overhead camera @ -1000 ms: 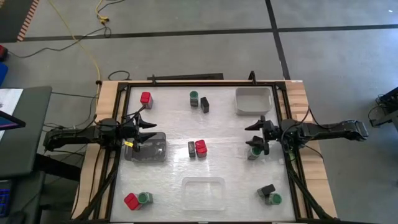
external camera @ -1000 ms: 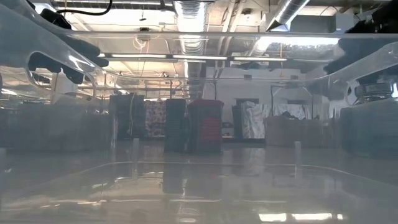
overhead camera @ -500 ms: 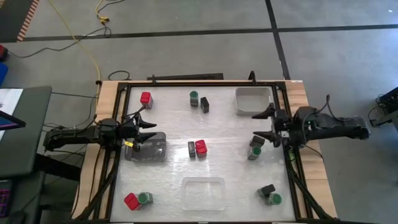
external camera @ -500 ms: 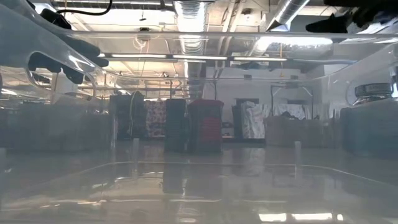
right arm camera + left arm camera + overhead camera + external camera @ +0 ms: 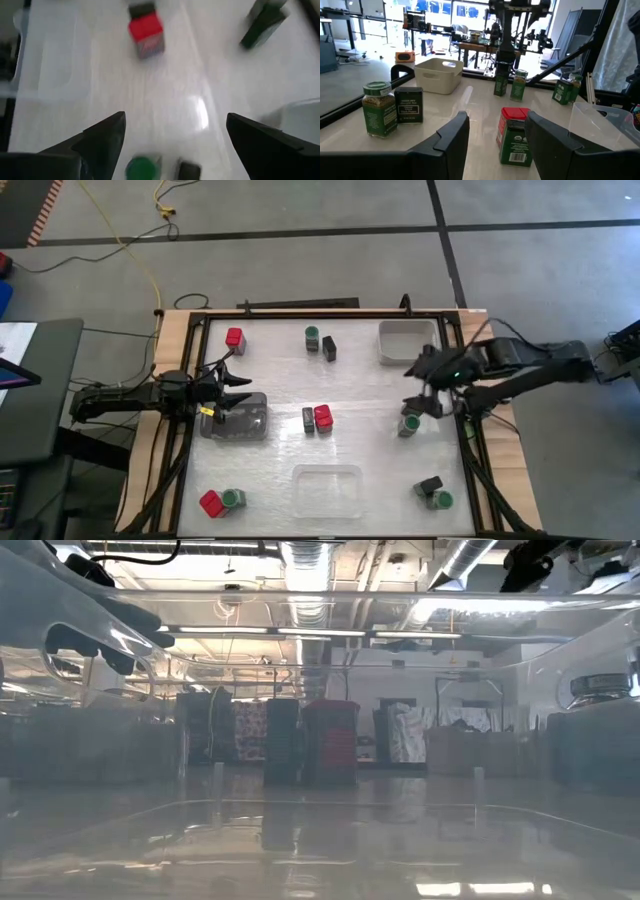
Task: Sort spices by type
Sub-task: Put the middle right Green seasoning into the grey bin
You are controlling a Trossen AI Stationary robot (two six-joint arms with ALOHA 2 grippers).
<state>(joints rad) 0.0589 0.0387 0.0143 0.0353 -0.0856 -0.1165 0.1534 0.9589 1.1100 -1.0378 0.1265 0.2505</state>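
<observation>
Sorting has barely begun, judging by the layout — the spices sit in mixed pairs across the desk [image 5: 370,395], none of them in a tray. A red jar [image 5: 234,337] stands alone at the far left; a green jar [image 5: 312,337] and black box [image 5: 329,348] are paired beside it; a black box and red jar [image 5: 322,417] stand at mid-desk; a red jar [image 5: 211,503] and green jar [image 5: 233,498] sit at the near left; a green jar [image 5: 409,423] with a dark box touching it stands at the right; another dark box and green jar [image 5: 437,500] sit at the near right.

The step in hand looks like a reach by the right arm. The right tool [image 5: 428,385] is raised above the desk, between the grey bin [image 5: 408,342] and the right-hand green jar, its fingers spread wide and holding nothing — its wrist view looks down on that green lid from above. The next move, as I judge it, calls for lowering squarely over one container of that touching pair, so the fingers take only one and do not knock its neighbour.

The left tool [image 5: 232,393] waits at the edge of the clear tray [image 5: 250,428], part open and empty; the mid-desk red jar stands well ahead of its fingers. A second clear tray [image 5: 328,485] lies at the near middle.
</observation>
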